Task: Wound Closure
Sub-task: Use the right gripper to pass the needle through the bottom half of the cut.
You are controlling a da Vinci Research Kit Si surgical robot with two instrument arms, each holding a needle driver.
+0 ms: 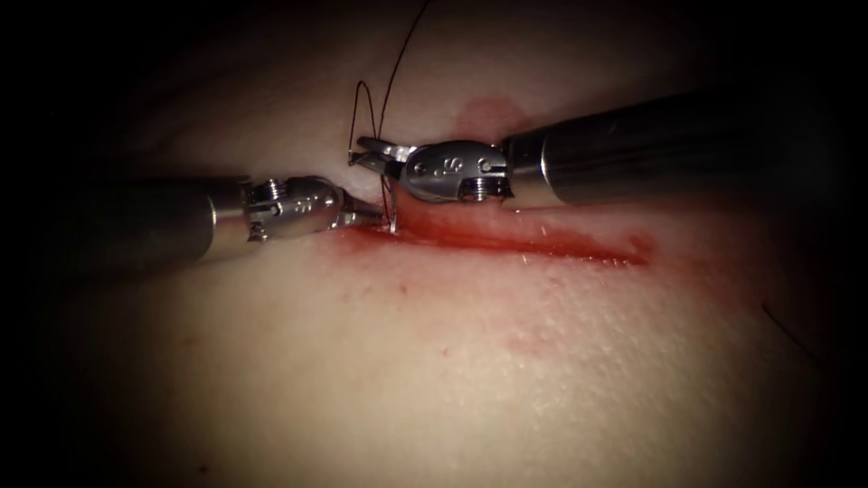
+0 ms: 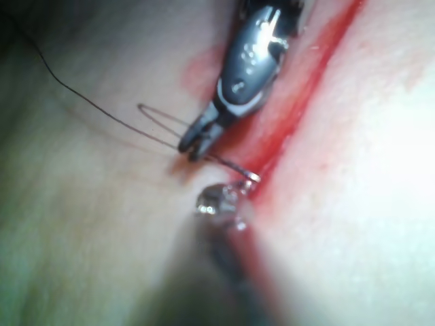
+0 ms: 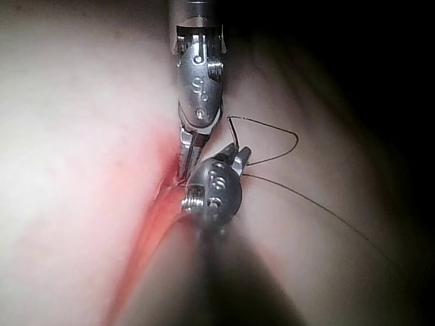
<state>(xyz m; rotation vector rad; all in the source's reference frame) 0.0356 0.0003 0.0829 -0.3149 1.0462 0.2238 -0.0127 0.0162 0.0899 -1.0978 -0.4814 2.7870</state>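
I take the cut [image 1: 542,242] in the tissue [image 1: 452,380] as my landmark. My left hand [image 1: 384,215] sits at its left end, tips together on what looks like the needle [image 1: 394,210], a thin bright sliver standing at the wound's edge; I cannot tell where along its curve, nor surely whether its point is in the tissue. My right hand [image 1: 360,155], just above that end, has its jaws parted at the thread [image 1: 364,108], which loops upward. My worry: the loop snagging a hand, or tension tearing the red-fluid-slicked [image 1: 579,244] edge.
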